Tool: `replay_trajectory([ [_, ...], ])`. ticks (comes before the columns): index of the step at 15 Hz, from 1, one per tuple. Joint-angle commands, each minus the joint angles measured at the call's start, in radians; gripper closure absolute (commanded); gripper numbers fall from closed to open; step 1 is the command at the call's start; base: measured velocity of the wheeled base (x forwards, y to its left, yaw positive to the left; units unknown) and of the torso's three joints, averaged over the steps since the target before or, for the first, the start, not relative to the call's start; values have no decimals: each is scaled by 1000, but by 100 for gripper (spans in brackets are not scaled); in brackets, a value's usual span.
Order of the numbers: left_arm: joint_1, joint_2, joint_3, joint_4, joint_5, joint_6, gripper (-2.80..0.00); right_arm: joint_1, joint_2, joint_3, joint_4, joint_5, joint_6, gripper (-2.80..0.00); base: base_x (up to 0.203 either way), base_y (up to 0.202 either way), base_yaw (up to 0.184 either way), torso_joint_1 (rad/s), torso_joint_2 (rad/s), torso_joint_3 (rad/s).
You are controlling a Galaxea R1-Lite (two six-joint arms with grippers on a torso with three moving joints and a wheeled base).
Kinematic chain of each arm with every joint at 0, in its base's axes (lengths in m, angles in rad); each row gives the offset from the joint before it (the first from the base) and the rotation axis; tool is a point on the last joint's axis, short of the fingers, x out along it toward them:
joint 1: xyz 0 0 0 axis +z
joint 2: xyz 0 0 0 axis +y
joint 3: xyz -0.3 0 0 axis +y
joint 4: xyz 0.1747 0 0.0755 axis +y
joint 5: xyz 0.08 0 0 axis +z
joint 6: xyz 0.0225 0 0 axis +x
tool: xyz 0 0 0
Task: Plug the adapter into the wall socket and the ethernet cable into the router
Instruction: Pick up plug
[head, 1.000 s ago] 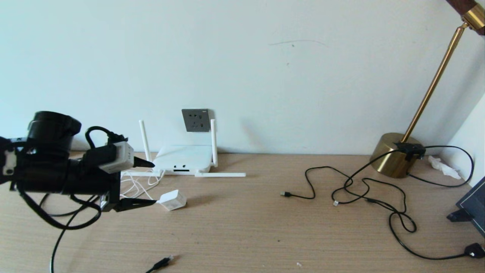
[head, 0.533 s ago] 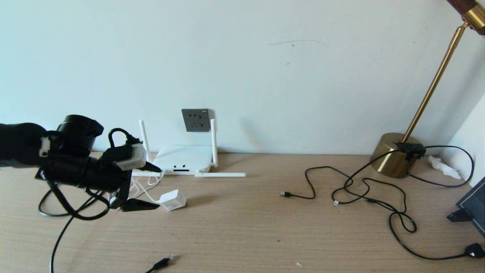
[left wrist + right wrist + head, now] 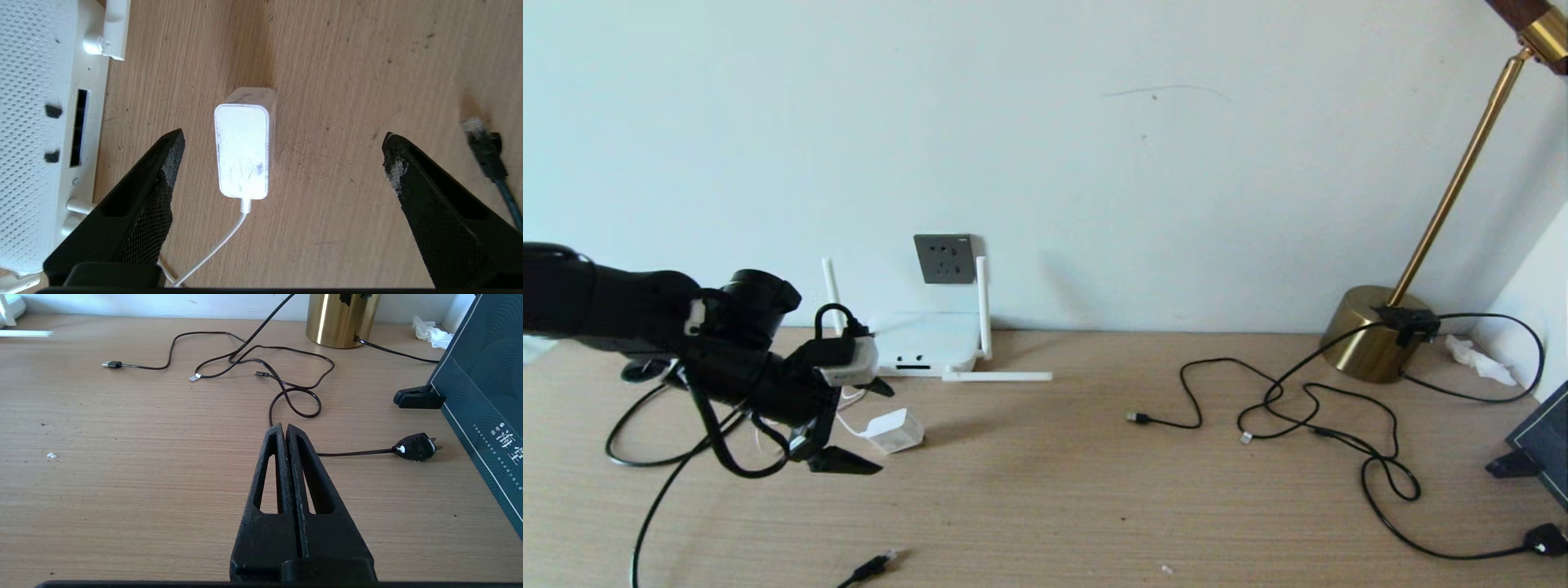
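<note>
The white adapter [image 3: 896, 430] lies on the wooden table in front of the router [image 3: 929, 341], its thin white cord trailing back to the left. My left gripper [image 3: 884, 430] hangs open just above it. In the left wrist view the adapter [image 3: 243, 151] sits between the spread fingers, nearer the finger by the router [image 3: 36, 134], touching neither; my left gripper [image 3: 284, 139] holds nothing. The dark grey wall socket [image 3: 945, 258] is on the wall above the router. The ethernet cable plug [image 3: 878, 562] lies near the table's front edge, also seen as a plug [image 3: 482, 143]. My right gripper [image 3: 284, 426] is shut and empty, low over the table.
A brass lamp base [image 3: 1376, 331] stands at the back right, with tangled black cables [image 3: 1307, 408] spread before it and a black mains plug [image 3: 1547, 539]. A dark blue box [image 3: 1543, 437] stands at the right edge. One router antenna [image 3: 1001, 376] lies flat on the table.
My left arm has moved right and lower, bringing its open fingers from beside the adapter to over it. The adapter has not moved.
</note>
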Motion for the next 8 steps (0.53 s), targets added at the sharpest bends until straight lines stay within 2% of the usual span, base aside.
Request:
replay_trajectory([
  [1, -1, 30, -15, 4, 2, 8, -280, 0, 0, 0, -1, 0, 0, 0, 0, 0, 0, 0, 0, 0],
  [8, -31, 82, -64, 21, 36, 10, -280, 0, 0, 0, -1, 1, 0, 0, 0, 0, 0, 0, 0, 0],
])
